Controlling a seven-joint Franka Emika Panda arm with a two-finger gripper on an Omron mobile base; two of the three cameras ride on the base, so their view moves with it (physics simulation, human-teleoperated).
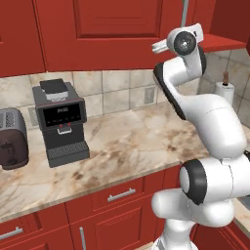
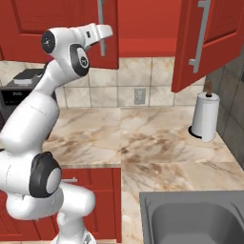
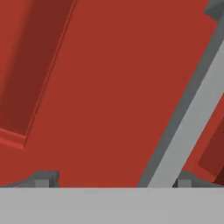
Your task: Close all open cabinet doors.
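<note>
Step now: shutting the left cabinet door (image 2: 57, 28). The end effector (image 3: 111, 181) is right up against it, fingers apart w/ nothing held; the door's grey bar handle (image 3: 192, 109) is just beside it on the right. Next move, I think: push flat till it shuts. Further right, another cabinet door (image 2: 209, 38) hangs wide open.
</note>
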